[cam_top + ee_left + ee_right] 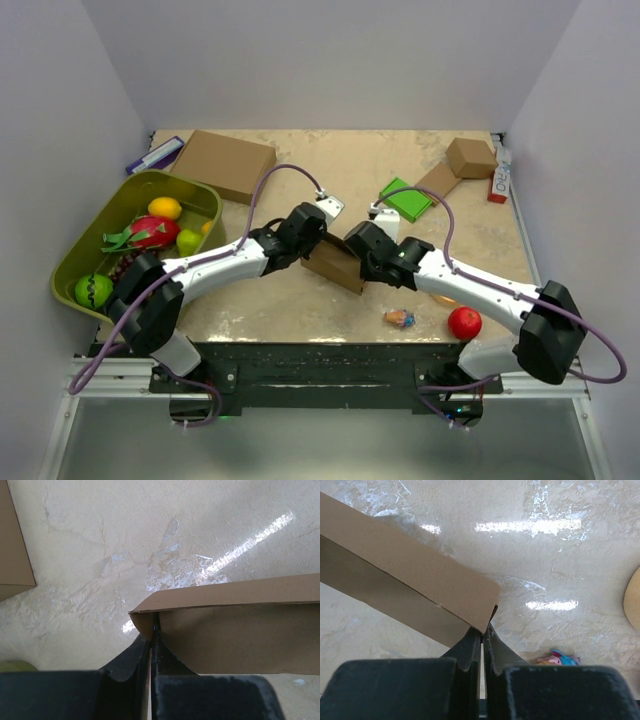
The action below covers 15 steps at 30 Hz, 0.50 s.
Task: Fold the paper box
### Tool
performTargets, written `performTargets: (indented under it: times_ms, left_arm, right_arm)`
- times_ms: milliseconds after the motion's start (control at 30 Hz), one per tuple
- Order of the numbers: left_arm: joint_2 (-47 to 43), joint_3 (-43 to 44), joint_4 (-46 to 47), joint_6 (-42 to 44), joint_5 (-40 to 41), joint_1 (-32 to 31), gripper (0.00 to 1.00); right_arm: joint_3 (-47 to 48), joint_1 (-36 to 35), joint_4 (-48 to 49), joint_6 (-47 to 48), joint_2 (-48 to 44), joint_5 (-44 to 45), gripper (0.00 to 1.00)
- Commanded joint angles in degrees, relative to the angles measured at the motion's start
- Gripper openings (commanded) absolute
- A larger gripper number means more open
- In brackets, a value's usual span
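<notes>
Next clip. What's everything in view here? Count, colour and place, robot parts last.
paper box: one, brown, table centre, between the grippers
large box: one, brown, far left
small box: one, brown, far right
flat cardboard piece: one, brown, beside the small box
flat green item: one, green, right of centre
bin: one, olive green, left edge
fruit: at least four, pink, orange and green, in the bin
red fruit: one, red, near right
small wrapped item: one, multicoloured, near edge, left of the red fruit
left gripper: one, black, shut on one end of the paper box
right gripper: one, black, shut on the other end
</notes>
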<state>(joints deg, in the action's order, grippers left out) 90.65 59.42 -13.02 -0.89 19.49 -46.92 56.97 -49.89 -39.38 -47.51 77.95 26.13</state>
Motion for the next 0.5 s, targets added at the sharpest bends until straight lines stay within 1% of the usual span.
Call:
performTargets:
  times_ms: [0, 33, 133, 167, 233, 267, 300, 333, 400, 433, 467]
  left_arm:
    - [-0.29, 0.44, -2.72, -2.89, -11.21, -1.34, 0.04]
    - [-0.74, 0.17, -2.46, -3.68, -12.01, -1.34, 0.04]
    - [-2.67, -0.09, -1.84, -4.56, -14.73, -1.25, 0.11]
    - [-3.2, -0.09, -1.75, -4.74, -15.09, -1.16, 0.17]
    - [-5.39, -0.27, -1.4, -5.35, -16.67, -0.72, 0.26]
    - [-6.27, -0.53, -0.88, -5.62, -17.02, -0.55, 0.33]
    - [-8.1, -0.79, -0.44, -5.79, -18.24, -0.28, 0.37]
    - [-9.08, -1.4, 0.0, -6.49, -18.69, 0.07, 0.44]
    - [-11.8, -2.11, 0.27, -7.11, -19.74, 0.51, 0.49]
    - [-12.77, -2.98, 0.62, -7.46, -21.05, 0.77, 0.55]
    - [-14.61, -3.43, 0.71, -7.81, -21.85, 0.77, 0.57]
  right_arm:
    - [-0.46, -3.28, 2.37, -3.38, 4.04, -2.93, 0.0]
    - [-0.54, -3.37, 2.55, -3.3, 4.57, -2.67, 0.0]
    - [-0.81, -3.29, 2.64, -2.86, 5.1, -1.0, 0.0]
    - [-0.72, -3.37, 2.29, -2.51, 4.93, -0.3, 0.0]
    - [-0.63, -3.29, 2.46, -0.58, 3.88, 0.59, 0.0]
    - [-0.81, -3.29, 3.07, 0.21, 3.44, 1.02, 0.0]
    - [-0.81, -3.37, 3.25, 1.79, 2.65, 1.12, 0.0]
    - [-0.81, -3.37, 3.6, 2.67, 2.21, 1.03, 0.0]
    - [-0.63, -3.37, 4.39, 5.14, 1.42, 1.03, 0.0]
    - [-0.63, -3.37, 4.57, 5.84, 1.24, 1.03, 0.0]
    - [-0.63, -3.37, 5.18, 7.06, 1.06, 0.77, 0.0]
